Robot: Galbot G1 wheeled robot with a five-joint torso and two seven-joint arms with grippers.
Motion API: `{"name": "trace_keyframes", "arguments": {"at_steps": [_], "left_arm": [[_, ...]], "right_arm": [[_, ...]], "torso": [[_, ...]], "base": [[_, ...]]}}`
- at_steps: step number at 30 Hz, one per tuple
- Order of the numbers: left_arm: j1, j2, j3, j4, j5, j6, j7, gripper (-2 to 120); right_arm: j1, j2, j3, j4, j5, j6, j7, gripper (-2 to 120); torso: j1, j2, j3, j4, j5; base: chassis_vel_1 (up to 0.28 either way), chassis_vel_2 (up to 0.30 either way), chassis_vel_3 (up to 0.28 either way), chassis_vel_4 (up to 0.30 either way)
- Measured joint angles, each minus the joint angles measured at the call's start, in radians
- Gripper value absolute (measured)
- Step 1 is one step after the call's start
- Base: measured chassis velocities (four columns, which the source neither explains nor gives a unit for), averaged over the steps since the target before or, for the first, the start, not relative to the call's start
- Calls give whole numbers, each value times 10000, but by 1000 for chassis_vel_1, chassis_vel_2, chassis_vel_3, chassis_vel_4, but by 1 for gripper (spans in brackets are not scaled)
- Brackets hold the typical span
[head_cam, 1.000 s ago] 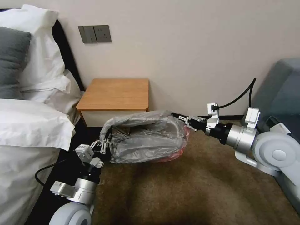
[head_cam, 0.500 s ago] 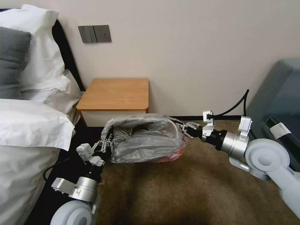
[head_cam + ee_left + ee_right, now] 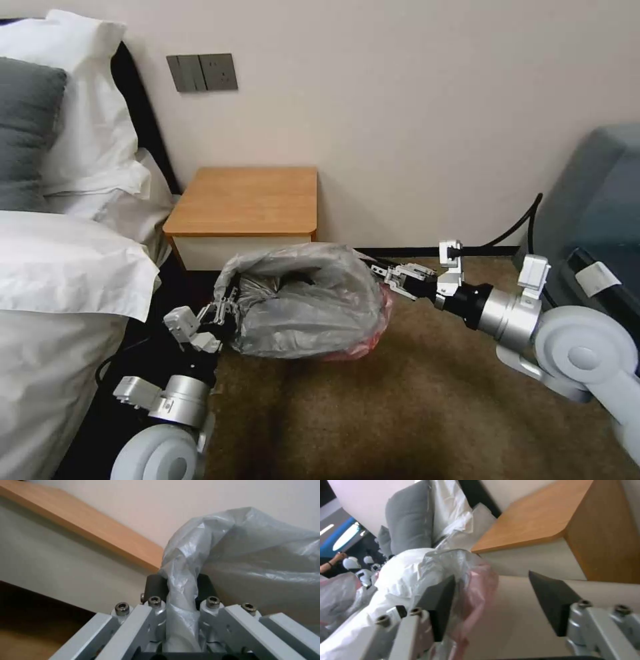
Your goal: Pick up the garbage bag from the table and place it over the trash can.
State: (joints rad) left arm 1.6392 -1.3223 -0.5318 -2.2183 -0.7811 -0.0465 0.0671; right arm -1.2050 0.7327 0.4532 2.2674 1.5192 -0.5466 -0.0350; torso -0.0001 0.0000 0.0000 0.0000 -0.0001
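The left pincer (image 3: 181, 597) is pinching a bunched fold of the garbage bag (image 3: 313, 303), low by the bed (image 3: 60, 267). The right pincer (image 3: 491, 607) is spread wide at the bag's pink edge (image 3: 476, 592), so that side looks free. The bag hangs puffed up in the air in front of the table (image 3: 247, 200). With just one pincer holding, a pull could rip the thin plastic.
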Motion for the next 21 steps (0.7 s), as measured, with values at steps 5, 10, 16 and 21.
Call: {"name": "trace_keyframes", "arguments": {"at_steps": [5,10,16,21], "left_arm": [[-10,8,-16,0,0,9,-9,7],[21,10,-75,-56,-20,10,-10,7],[28,17,-82,-143,-73,22,-15,7],[62,55,-86,-273,-121,46,-21,7]], "right_arm": [[-61,102,-50,-237,38,-19,91,84],[-36,186,-88,-372,151,-20,260,99],[-27,246,-110,-532,163,-7,457,100],[-33,351,-186,-724,93,-3,743,100]], "torso": [[0,-1,0,0,3],[0,0,0,0,1],[0,0,0,1,2],[0,0,0,0,1]], "base": [[0,0,0,0],[0,0,0,0],[0,0,0,0],[0,0,0,0]]}}
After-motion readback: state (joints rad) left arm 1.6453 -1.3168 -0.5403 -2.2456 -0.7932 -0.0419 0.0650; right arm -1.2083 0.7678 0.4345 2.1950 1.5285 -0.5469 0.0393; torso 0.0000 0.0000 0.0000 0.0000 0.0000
